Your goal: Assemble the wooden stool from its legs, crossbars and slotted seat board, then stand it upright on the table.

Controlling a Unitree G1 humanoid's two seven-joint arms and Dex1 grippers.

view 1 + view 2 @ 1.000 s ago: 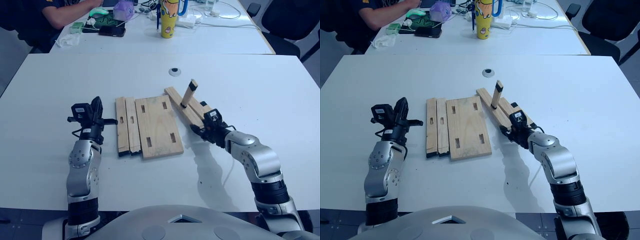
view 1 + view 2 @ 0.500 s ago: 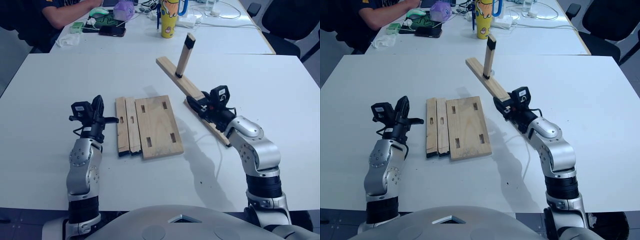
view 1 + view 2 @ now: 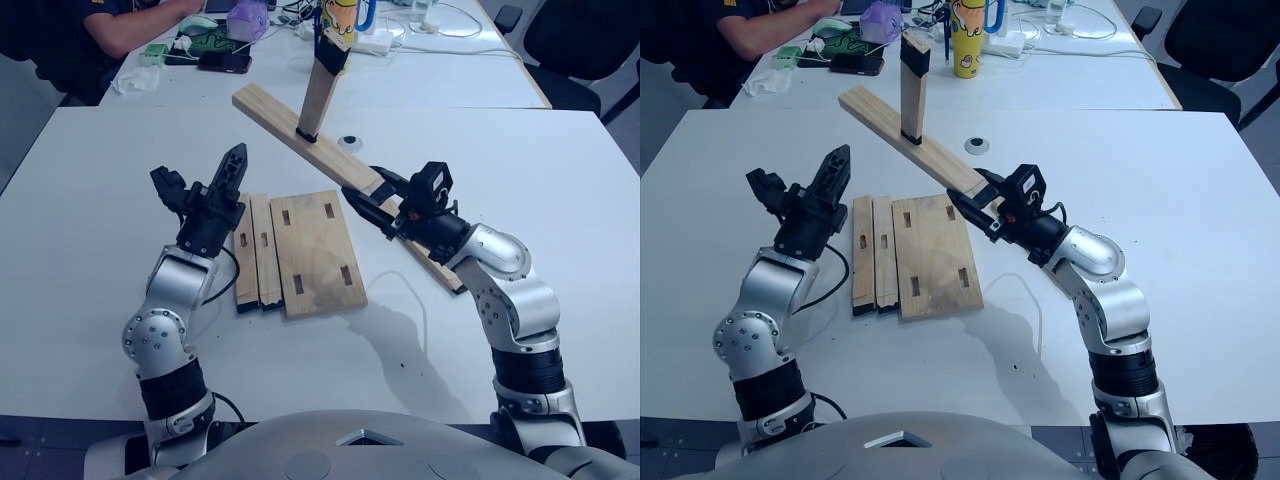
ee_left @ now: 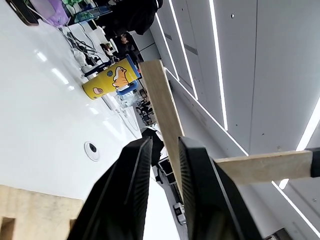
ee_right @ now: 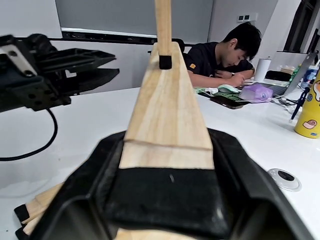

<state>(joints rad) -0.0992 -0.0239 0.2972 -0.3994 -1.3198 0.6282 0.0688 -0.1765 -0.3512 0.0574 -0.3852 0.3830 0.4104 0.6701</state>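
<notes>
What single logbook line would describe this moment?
right gripper: shut on long plank, tilted above table | peg: stands in it | left gripper: open, empty | seat board: flat on table

seat board (image 3: 315, 250): pale wood, four slots, flat, table centre | two slotted slats (image 3: 254, 250): flat, side by side, just beside at its 9 o'clock | long plank (image 3: 272, 113): held aloft, slanting up toward 10 o'clock | dark-tipped peg (image 3: 320, 90): standing in plank

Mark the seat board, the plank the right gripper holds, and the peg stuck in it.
seat board (image 3: 318, 252), left eye view, bare middle between slots.
plank (image 3: 268, 108), left eye view, raised far end.
peg (image 3: 320, 92), left eye view, mid shaft.
</notes>
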